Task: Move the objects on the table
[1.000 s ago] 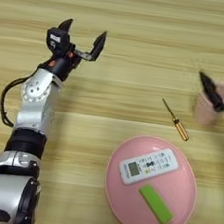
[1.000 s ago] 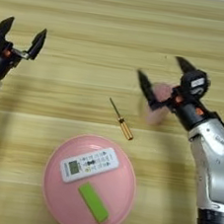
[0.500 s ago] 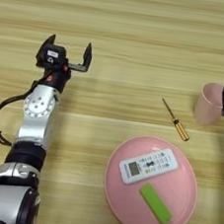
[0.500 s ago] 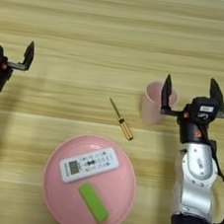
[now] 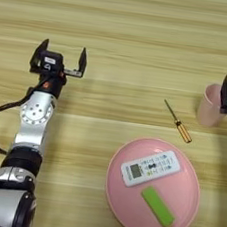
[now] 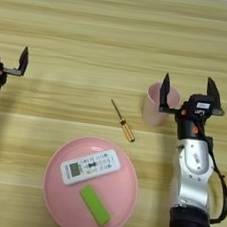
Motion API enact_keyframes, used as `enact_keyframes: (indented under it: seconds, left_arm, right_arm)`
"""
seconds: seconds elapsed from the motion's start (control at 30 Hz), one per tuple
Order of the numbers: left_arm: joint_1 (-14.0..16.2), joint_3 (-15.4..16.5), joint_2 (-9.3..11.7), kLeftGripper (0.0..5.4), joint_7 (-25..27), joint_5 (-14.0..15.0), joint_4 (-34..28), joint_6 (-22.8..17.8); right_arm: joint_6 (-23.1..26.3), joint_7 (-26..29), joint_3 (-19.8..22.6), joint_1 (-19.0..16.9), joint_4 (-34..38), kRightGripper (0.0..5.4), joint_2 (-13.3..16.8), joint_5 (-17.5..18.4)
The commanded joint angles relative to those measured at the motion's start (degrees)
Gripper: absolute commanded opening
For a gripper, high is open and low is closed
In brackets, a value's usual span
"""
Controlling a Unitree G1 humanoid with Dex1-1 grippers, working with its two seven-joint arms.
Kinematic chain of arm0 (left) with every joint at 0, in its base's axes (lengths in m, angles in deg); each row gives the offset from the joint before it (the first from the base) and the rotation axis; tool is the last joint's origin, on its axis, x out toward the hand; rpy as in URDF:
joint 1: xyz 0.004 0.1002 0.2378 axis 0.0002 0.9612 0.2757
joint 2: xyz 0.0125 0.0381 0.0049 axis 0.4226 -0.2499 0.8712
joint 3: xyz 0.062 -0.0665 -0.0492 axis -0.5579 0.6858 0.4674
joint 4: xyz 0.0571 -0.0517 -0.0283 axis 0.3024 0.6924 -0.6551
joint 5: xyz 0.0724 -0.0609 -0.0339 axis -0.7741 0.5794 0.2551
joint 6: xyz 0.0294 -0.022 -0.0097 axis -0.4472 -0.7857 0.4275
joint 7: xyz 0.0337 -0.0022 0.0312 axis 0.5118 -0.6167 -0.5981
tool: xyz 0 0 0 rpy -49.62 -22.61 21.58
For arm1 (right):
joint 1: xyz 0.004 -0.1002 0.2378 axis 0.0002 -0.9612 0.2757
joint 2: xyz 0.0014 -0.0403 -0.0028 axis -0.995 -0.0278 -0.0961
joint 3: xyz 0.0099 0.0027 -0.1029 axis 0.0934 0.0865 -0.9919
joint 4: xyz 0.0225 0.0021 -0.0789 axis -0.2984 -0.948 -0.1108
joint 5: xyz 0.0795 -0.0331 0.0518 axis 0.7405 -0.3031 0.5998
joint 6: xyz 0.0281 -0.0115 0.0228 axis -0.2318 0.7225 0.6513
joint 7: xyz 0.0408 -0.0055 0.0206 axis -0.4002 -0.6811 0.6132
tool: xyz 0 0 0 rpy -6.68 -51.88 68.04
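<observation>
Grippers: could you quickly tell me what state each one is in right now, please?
Left gripper: open, holding nothing.
Right gripper: open, beside the pink cup, not gripping it.

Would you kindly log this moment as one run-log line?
left gripper open, idle far left | right gripper open beside cup | remote on plate

Lying open across the far table (image 5: 135, 32). Standing just left of the spread right gripper (image 6: 187, 94): pink cup (image 6: 154, 105). Blocking the middle: screwdriver (image 6: 123, 121). Occupying the near centre: pink plate (image 6: 54, 199) bearing remote control (image 6: 90, 166) and green block (image 6: 94, 204).
</observation>
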Motion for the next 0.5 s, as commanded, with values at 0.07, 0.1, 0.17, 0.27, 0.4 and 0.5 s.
enact_keyframes:
  seconds: [0.07,0.1,0.17,0.27,0.4,0.5]
  left_arm:
    - [-2.4,-0.18,0.83,5.4,-1.68,-1.29,2.69,0.92]
    - [-2.66,-0.05,0.87,5.4,-1.76,-1.18,3.13,1.01]
    - [-3.24,0.22,0.95,5.4,-1.75,-0.89,3.92,1.01]
    - [-3.68,0.42,1.07,5.4,-1.78,-0.71,4.68,1.37]
    - [-3.97,0.6,1.13,5.4,-1.79,-0.71,5.24,1.9]
    - [-4.22,0.74,1.17,5.4,-1.71,-0.64,5.45,2.05]
  right_arm:
    - [-1.73,-0.74,-0.62,1.08,-1.42,5.37,0.65,-1.7]
    - [-1.94,-0.82,-0.69,1.12,-1.57,5.37,0.64,-1.86]
    - [-2.44,-0.93,-0.84,1.25,-1.81,5.37,0.62,-2.11]
    - [-2.87,-1.23,-1.02,1.75,-2.26,5.37,0.55,-2.24]
    - [-3.14,-1.37,-1.12,2.48,-3.09,5.37,0.62,-1.97]
    - [-3.49,-1.31,-1.14,2.73,-3.4,5.37,0.57,-1.71]
